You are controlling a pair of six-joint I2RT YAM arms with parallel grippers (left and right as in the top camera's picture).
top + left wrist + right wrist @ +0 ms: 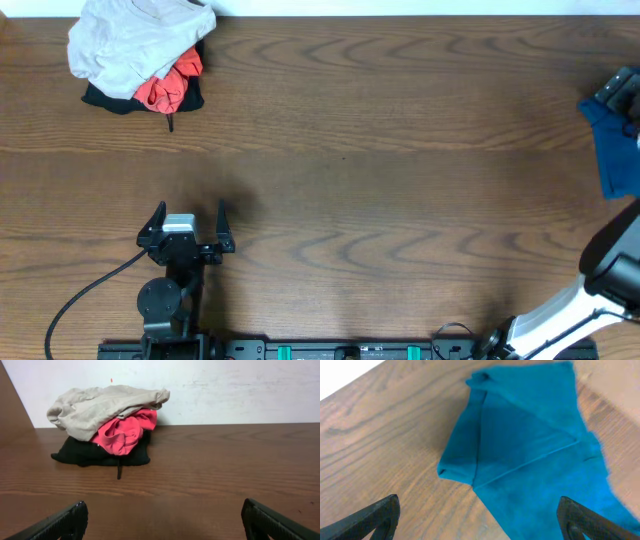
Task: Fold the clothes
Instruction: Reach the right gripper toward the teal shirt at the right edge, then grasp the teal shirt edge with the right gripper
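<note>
The clothes are one teal-blue shirt (530, 445), lying partly folded and creased on the wooden table. In the overhead view only a strip of this shirt (612, 150) shows at the far right edge. My right gripper (479, 510) hovers over the shirt's near edge, open, with nothing between its fingers: one fingertip is over bare wood, the other over the cloth. My left gripper (190, 210) is raised well above the table near its front left, far from the shirt. In its wrist view the left gripper (163, 510) is wide open and empty.
A pile of other garments lies at the back left corner: a pale beige one (135, 40) on top, an orange-red one (170, 85) and a black one (110, 98) beneath. The right arm (600, 275) rises from the front right. A white wall (225, 390) backs the table.
</note>
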